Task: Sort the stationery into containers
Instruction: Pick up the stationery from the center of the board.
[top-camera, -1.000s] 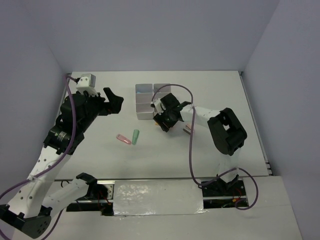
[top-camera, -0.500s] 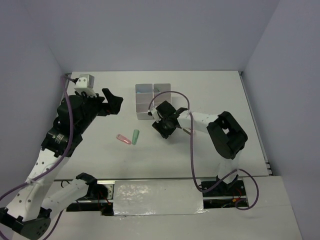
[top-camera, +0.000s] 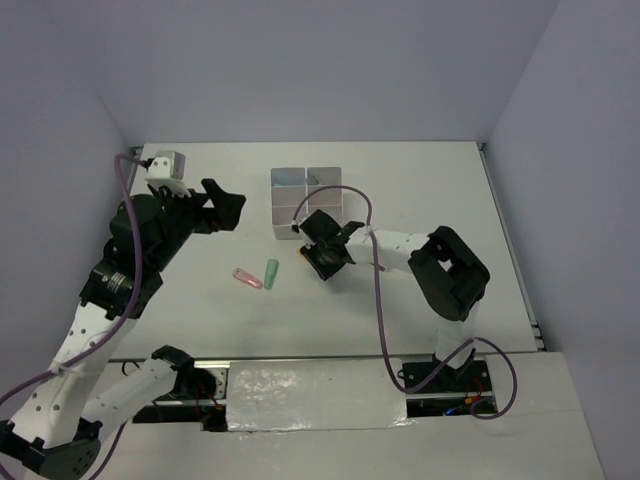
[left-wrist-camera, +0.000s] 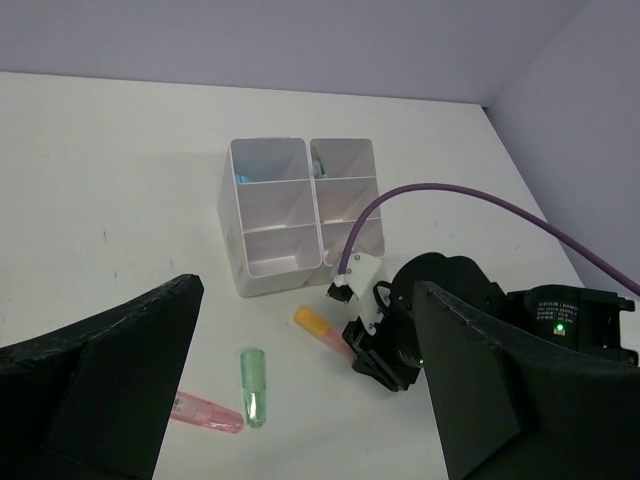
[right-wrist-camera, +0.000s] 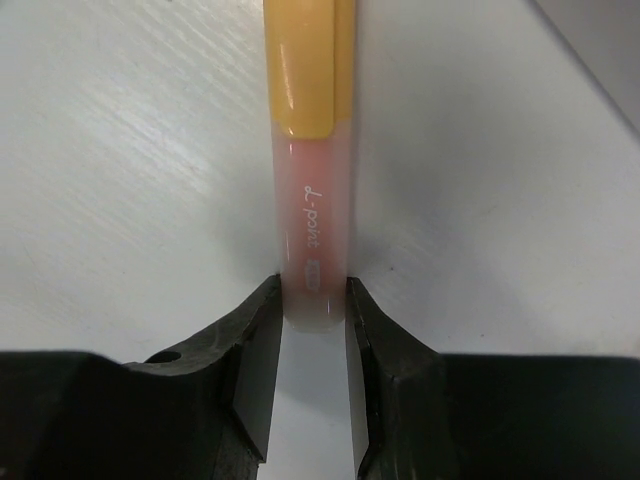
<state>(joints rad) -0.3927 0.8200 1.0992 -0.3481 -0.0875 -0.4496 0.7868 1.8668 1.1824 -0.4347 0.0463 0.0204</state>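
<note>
My right gripper (right-wrist-camera: 313, 300) is shut on the end of a pink marker with an orange cap (right-wrist-camera: 312, 180), low over the table just in front of the containers (top-camera: 302, 196). In the left wrist view the marker (left-wrist-camera: 322, 330) sticks out to the left of the right gripper (left-wrist-camera: 368, 352). A green marker (top-camera: 271, 272) and a pink marker (top-camera: 247, 278) lie side by side on the table to the left. My left gripper (top-camera: 226, 205) is open and empty, held high over the table's left part.
The white six-compartment block (left-wrist-camera: 300, 215) holds a few small items in its far cells. The right arm's purple cable (top-camera: 380, 300) loops over the table. The walls close in at the left, back and right.
My right gripper has shifted a little left and nearer, away from the containers' front corner, and has just closed on the orange-capped marker. The left arm has barely drifted.
</note>
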